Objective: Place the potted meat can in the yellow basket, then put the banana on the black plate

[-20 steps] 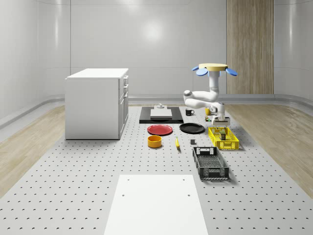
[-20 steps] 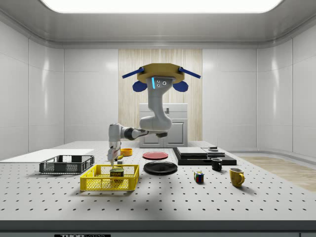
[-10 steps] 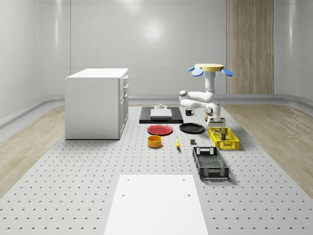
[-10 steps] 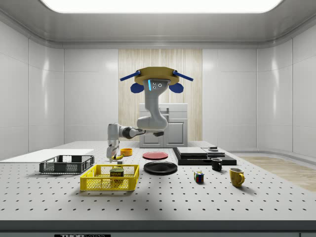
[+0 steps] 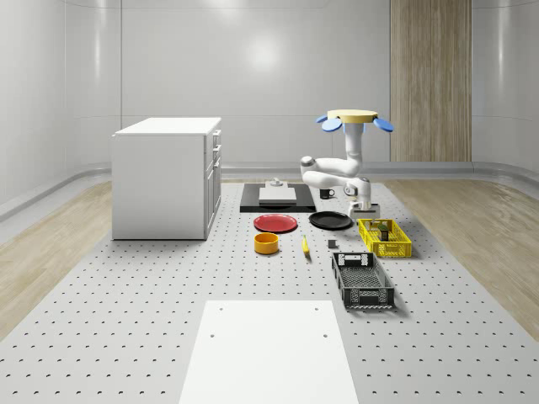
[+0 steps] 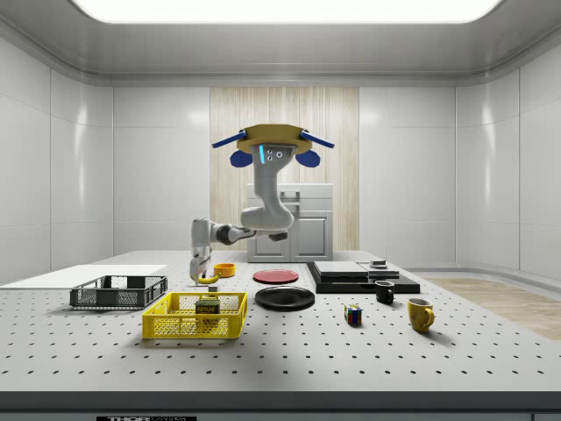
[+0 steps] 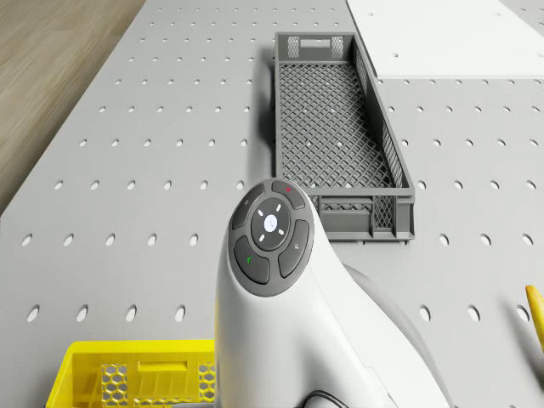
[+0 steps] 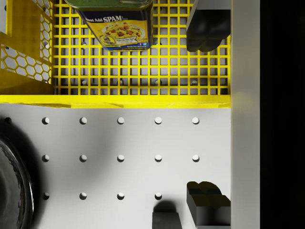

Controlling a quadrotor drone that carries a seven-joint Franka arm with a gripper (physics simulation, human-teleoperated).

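The potted meat can lies inside the yellow basket, free of the fingers. My gripper is open and empty, straddling the basket's rim on the side toward the black plate. In the whole-scene view the drone hovers above the black plate and the basket, and the gripper hangs just behind the basket. The banana lies on the table in front of the plate. In the side view the gripper is above the basket, which holds the can.
A black crate lies in front of the yellow basket. A red plate and an orange bowl sit to the whole-scene view's left of the banana. A white cabinet stands at the far left. Two mugs and a cube lie to the side view's right.
The drone and arm have drifted to the whole-scene view's left and slightly nearer its camera, carrying the open gripper away from the basket's middle to its rim. The can has stayed in the basket.
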